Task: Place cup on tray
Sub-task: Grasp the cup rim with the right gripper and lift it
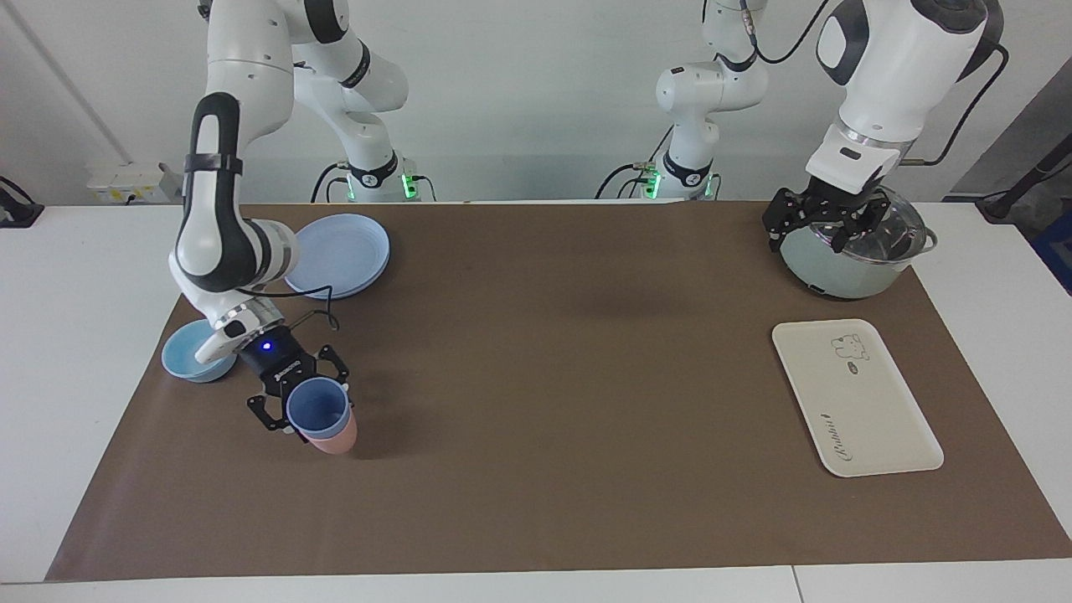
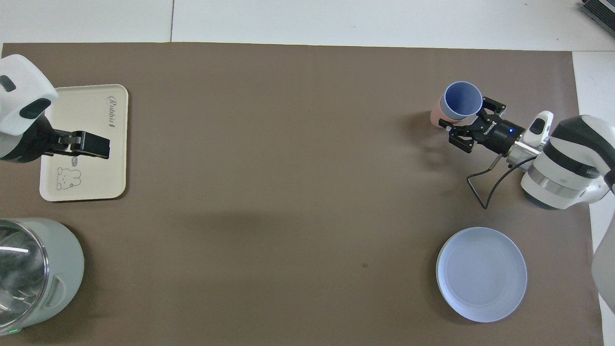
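Observation:
The periwinkle-blue cup [image 1: 316, 408] stands at the right arm's end of the table and seems to sit inside a salmon-pink tumbler [image 1: 337, 438] of the same size. My right gripper [image 1: 307, 409] is shut on the cup, with a finger on each side. The overhead view shows the cup [image 2: 462, 100], the pink tumbler [image 2: 436, 115] and the right gripper [image 2: 468, 115]. I cannot tell if the tumbler touches the mat. The cream tray [image 1: 871, 402] lies at the left arm's end. My left gripper [image 1: 825, 230] waits open over the table, and in the overhead view this gripper [image 2: 96, 146] covers part of the tray [image 2: 91, 182].
A pale green pot [image 1: 846, 268] with a steel inside stands nearer to the robots than the tray. A round blue plate [image 1: 335, 255] and a light-blue bowl [image 1: 188, 356] lie near the right arm. A brown mat [image 1: 553, 377] covers the table.

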Action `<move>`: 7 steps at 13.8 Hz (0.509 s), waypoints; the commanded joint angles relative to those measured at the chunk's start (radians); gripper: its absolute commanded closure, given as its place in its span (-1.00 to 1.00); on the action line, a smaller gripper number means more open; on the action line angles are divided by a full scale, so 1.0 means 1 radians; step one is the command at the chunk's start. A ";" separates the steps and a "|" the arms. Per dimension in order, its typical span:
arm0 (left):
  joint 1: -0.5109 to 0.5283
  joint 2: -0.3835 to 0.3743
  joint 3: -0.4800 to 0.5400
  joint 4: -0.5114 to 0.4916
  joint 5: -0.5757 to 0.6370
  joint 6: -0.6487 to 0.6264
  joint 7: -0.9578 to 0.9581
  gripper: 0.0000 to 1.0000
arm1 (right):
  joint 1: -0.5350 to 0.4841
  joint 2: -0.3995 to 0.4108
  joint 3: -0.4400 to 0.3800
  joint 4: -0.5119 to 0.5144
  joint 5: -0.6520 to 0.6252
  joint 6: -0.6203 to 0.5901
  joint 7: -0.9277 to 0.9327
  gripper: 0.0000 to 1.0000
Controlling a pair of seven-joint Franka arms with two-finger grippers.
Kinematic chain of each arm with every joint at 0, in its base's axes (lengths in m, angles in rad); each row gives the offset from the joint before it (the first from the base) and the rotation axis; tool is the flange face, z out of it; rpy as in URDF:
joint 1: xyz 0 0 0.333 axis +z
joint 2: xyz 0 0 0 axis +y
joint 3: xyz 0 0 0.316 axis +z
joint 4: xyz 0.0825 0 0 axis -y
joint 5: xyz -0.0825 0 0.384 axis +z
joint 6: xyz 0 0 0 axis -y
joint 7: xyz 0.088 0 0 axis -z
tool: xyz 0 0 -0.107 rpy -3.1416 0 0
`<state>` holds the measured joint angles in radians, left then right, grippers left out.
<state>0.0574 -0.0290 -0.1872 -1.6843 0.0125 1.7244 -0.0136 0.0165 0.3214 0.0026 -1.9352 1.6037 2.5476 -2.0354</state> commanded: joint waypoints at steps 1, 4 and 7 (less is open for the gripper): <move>-0.010 -0.042 0.003 -0.058 -0.060 0.049 0.000 -0.95 | 0.111 -0.088 0.001 -0.019 -0.147 0.142 0.142 1.00; -0.019 -0.028 0.002 -0.060 -0.233 0.089 -0.052 -0.84 | 0.203 -0.108 -0.003 -0.018 -0.264 0.174 0.234 1.00; -0.112 -0.002 0.002 -0.078 -0.350 0.211 -0.170 -0.79 | 0.263 -0.107 -0.004 0.002 -0.570 0.183 0.451 1.00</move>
<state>0.0123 -0.0274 -0.1962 -1.7200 -0.2771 1.8459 -0.1070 0.2493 0.2222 0.0027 -1.9363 1.2022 2.7174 -1.7167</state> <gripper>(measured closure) 0.093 0.189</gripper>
